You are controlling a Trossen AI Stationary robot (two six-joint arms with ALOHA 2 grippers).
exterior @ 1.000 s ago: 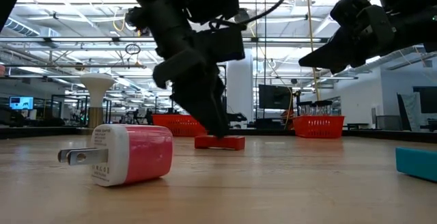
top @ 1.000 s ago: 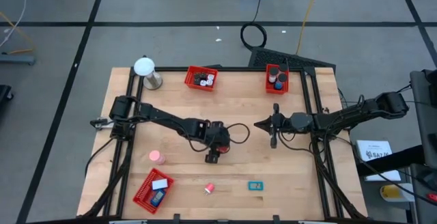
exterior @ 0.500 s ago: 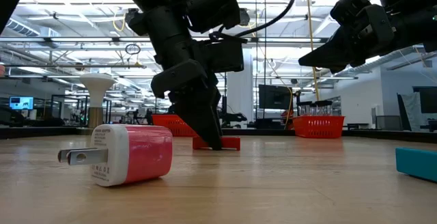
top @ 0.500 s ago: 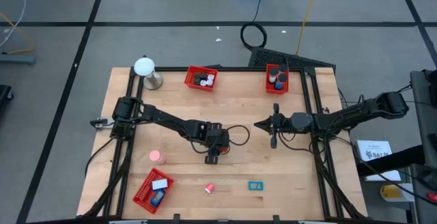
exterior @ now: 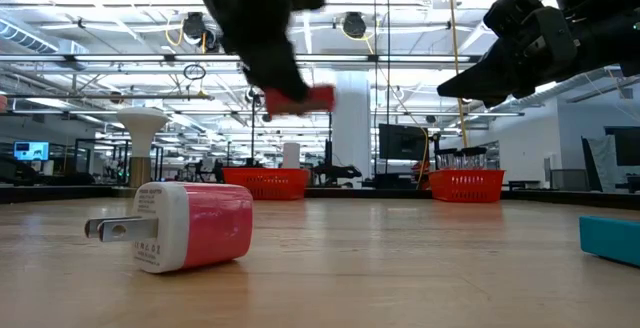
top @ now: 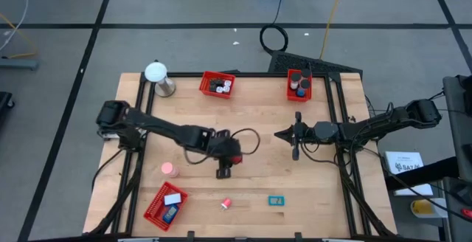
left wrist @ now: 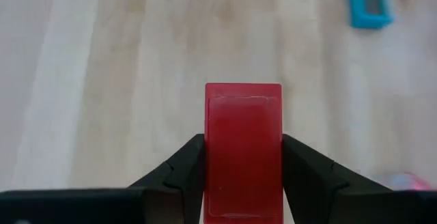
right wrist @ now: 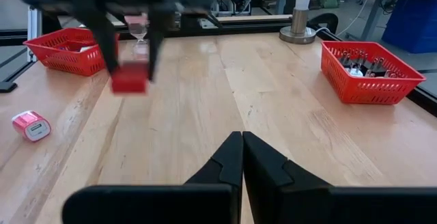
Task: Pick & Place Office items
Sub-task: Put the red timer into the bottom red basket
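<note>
- Table: the left gripper hangs clear above mid-table, clenched on a red rectangular piece. The step in hand is the carry; next, a tray must be chosen for release.
- Right gripper: waiting, fingers pressed together, empty.
- Trays: front-left tray holds white and blue items; two rear trays hold small mixed items.
</note>
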